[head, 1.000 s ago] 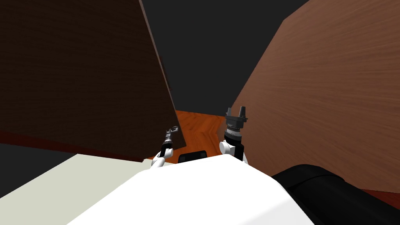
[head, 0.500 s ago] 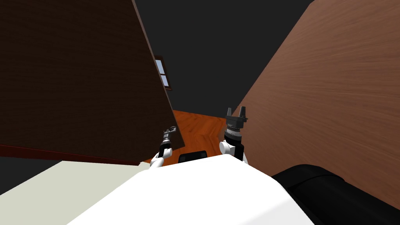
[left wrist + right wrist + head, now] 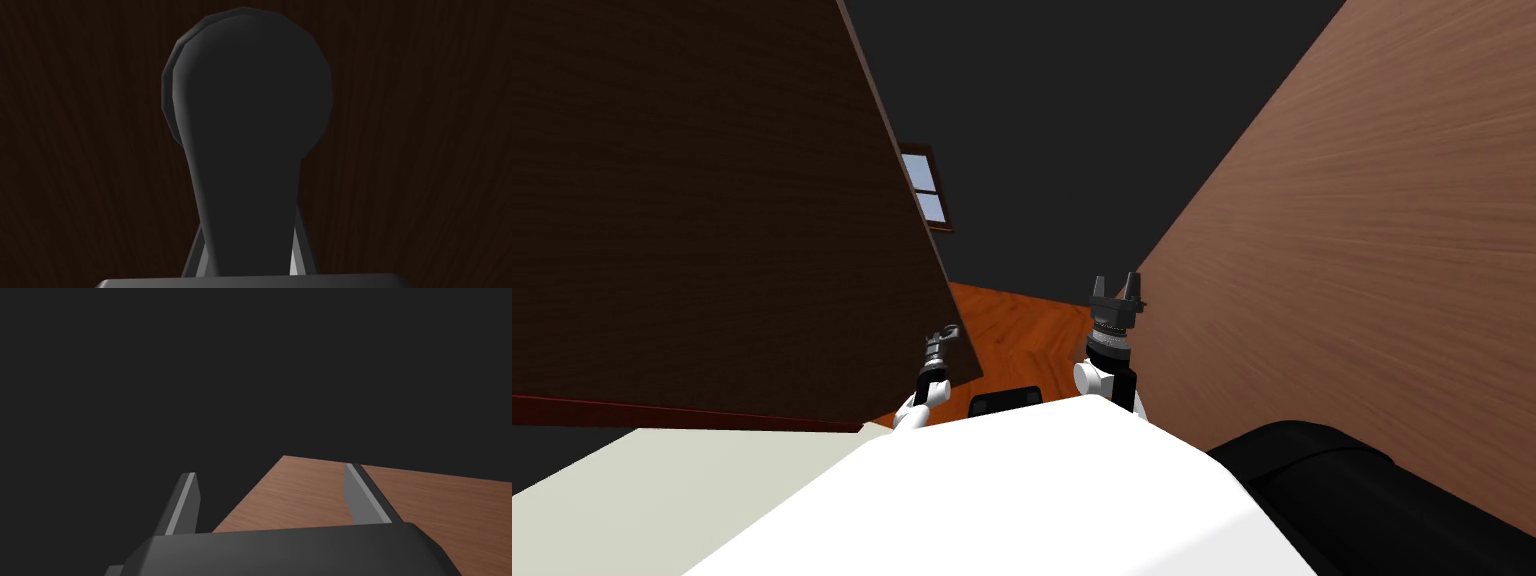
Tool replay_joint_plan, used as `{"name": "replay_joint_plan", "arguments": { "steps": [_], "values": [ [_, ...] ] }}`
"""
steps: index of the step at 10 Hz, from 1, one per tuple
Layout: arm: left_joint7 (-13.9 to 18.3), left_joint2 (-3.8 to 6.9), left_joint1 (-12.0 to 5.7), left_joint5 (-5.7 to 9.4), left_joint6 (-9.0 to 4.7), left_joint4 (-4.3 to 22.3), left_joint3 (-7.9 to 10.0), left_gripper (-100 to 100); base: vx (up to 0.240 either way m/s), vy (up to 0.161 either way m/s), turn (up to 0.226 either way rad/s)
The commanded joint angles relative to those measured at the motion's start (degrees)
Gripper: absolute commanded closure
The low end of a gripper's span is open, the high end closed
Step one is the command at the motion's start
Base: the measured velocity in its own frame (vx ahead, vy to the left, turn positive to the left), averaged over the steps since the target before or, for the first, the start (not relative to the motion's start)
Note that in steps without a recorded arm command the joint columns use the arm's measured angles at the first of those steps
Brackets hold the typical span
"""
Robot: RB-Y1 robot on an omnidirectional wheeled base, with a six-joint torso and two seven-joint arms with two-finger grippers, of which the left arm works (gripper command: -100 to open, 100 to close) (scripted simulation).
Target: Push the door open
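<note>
The dark brown door (image 3: 712, 200) stood to the robot's left, swung partway off the opening, with its free edge running down to the left gripper (image 3: 944, 342). In the left wrist view that gripper (image 3: 250, 252) was pinching the door's dark handle (image 3: 247, 100), its two fingers (image 3: 300, 250) pressed against the sides of the handle's narrow stem, and the dark wood of the door lay right behind the rounded end. The right gripper (image 3: 1118, 290) was held up near a lighter brown wall (image 3: 1362, 250) on the robot's right, apart from the door; its fingers (image 3: 182, 503) were spread wide with nothing between them. Between the door and that wall a strip of orange wooden floor (image 3: 1022, 320) showed, and past the door's edge a small window (image 3: 925, 195) was set in a dark grey wall (image 3: 1072, 130).
</note>
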Motion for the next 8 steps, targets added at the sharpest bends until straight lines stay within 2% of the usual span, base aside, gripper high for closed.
{"name": "replay_joint_plan", "arguments": {
  "steps": [1, 5, 8],
  "values": [
    [-0.2, 0.25, -0.16, 0.33, -0.04, -0.1, 0.56, 100, 0.177, -0.057, 0.057],
    [-1.1, 0.61, -0.11, 1.6, -0.11, -0.1, 2.79, 100, 0.191, -0.032, 0.035],
    [-1.7, 0.5, -0.07, 2.5, -0.15, -0.2, 4.37, 100, 0.196, -0.047, 0.048]
  ]
}}
